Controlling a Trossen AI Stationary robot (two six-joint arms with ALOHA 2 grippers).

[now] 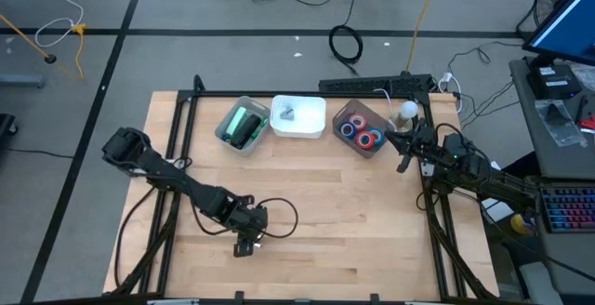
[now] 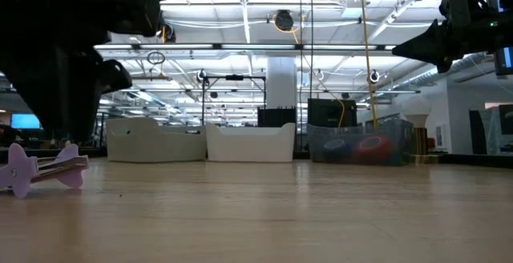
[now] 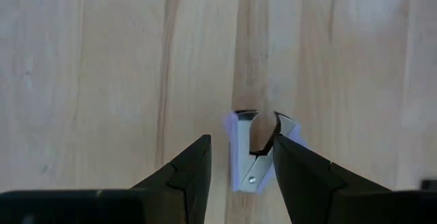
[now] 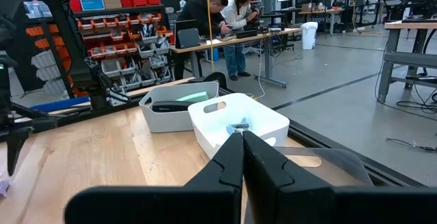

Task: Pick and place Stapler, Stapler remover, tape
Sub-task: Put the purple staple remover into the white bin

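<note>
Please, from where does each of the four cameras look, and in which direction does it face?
High view: above the table, facing down at a slant; both arms show, left hand near the front edge, right hand by the grey bin.
Low view: at table-top height, facing level across the table; dark arm parts hang from above.
Left wrist view: facing down at the wood; its open fingers flank the staple remover.
Right wrist view: facing across the table to the room; its fingers are shut.
Shared: the white bin shows in the high, low and right wrist views.
</note>
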